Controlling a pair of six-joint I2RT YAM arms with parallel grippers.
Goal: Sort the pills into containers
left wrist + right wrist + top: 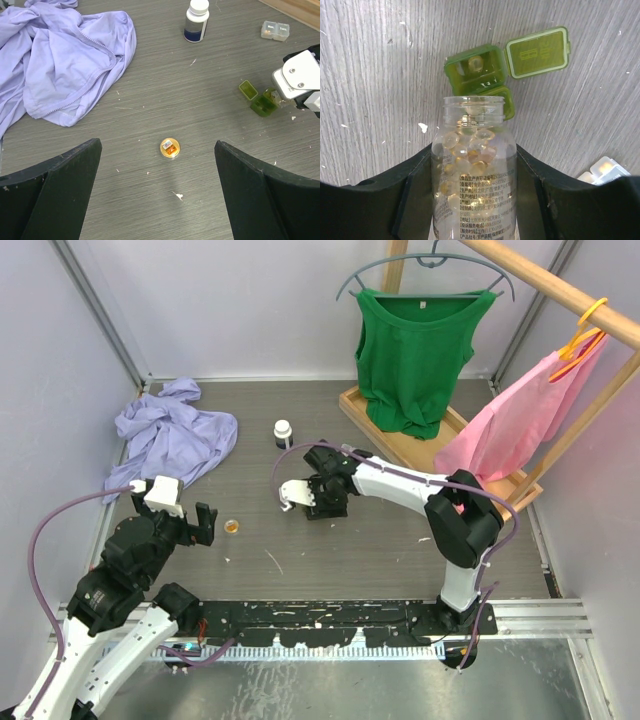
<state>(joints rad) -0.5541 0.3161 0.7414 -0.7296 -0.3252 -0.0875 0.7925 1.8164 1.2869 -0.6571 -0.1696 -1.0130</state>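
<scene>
We noted the right gripper [472,165] clamped on the uncapped pill bottle [472,150], whose mouth pointed at the green case [477,75]. The left gripper [157,146] stood wide apart with nothing in it, hovering above the cap [169,147] on the table [150,90].

The green case lay on the table just ahead of the bottle mouth. One lid [538,51] was flipped open, and a single pill [476,62] sat in that compartment. The bottle rim covered most of the other compartment, so we could not tell whether it was open. The clear case [602,171] lay near the green one, not touching it.

Risks, as we judged them:
- The bottle was well stocked and the compartment small. A little more tilt could send out several pills at once, which would overfill it or scatter over the table.
- The pills looked round and smooth, so any that missed would likely roll.
- Nothing held the green case down. A nudge from the rim or the fingers could slide it out from under the mouth.

Views:
- Only the right wrist showed the pill in the compartment and how full the bottle was.
- The left wrist showed both cases apart on the table, the clear one shut, and a capped white bottle [196,20] beyond.
- The top view hid the cases behind the right gripper, but showed the two arms well apart.
</scene>
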